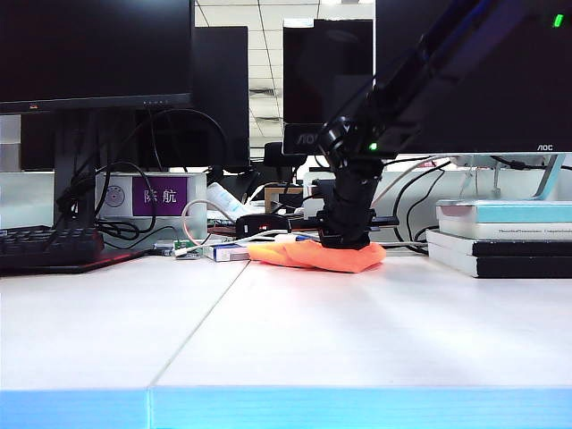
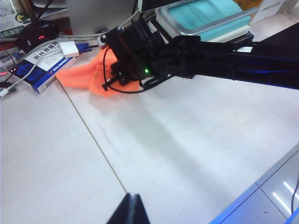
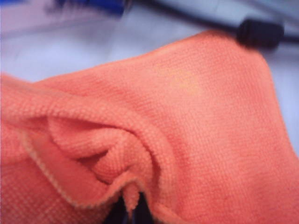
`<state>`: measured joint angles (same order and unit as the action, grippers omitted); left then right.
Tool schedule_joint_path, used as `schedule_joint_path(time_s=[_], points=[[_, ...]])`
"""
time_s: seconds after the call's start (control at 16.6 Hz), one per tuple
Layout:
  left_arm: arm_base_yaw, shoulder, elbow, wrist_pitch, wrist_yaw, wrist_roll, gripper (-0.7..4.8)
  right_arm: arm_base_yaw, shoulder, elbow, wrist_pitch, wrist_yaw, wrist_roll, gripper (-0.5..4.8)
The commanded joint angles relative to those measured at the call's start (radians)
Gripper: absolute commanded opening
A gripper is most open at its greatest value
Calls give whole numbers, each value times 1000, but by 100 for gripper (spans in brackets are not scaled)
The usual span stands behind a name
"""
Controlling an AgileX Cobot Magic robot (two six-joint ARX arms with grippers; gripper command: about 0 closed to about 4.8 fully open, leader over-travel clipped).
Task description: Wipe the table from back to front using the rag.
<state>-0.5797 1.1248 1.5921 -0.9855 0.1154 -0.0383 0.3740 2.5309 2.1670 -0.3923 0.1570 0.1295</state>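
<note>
Two arms belong to this rig, but only the right one shows whole in the exterior view, slanting down from the upper right of the frame to the middle, where the right gripper (image 1: 347,239) presses into the rag (image 1: 318,256). The orange rag lies bunched at the far side of the white bench (image 1: 295,331), just right of the thin seam line (image 1: 198,322) that runs toward the light blue front edge (image 1: 286,408) along the bottom of the frame. In the right wrist view the cloth (image 3: 187,135) fills nearly the whole picture, folded into a pucker that is drawn in between the dark tips of the right gripper (image 3: 131,210) at the lower middle; the jaws are closed tight on that fold (only their tips show beneath it).

The left wrist view looks across the bench (image 2: 177,154) from the near side: the rag (image 2: 81,74) sits in the upper left, with the right gripper (image 2: 112,83) set on its right end. The left gripper (image 2: 130,210) shows as a dark wedge at the bottom middle of that frame, its jaws brought fully together with nothing between them, above bare bench and well apart from the rag.

Behind the rag lie a blue and white box (image 2: 44,63) and cables; a stack of books (image 1: 500,239) stands at the middle right of the exterior view, a keyboard (image 1: 45,246) at the middle left, and monitors (image 1: 94,49) across the top.
</note>
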Motion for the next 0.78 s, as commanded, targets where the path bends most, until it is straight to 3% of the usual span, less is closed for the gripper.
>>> schedule_joint_path(time_s=[0.06, 0.42, 0.78], points=[[-1, 2, 2, 6, 1, 0, -3, -7, 67, 90, -55, 2, -3, -3], [-1, 9, 2, 5, 2, -26, -3, -18, 173, 247, -48, 2, -3, -3], [-1, 9, 1, 6, 2, -25, -3, -31, 182, 259, 13, 2, -2, -3]])
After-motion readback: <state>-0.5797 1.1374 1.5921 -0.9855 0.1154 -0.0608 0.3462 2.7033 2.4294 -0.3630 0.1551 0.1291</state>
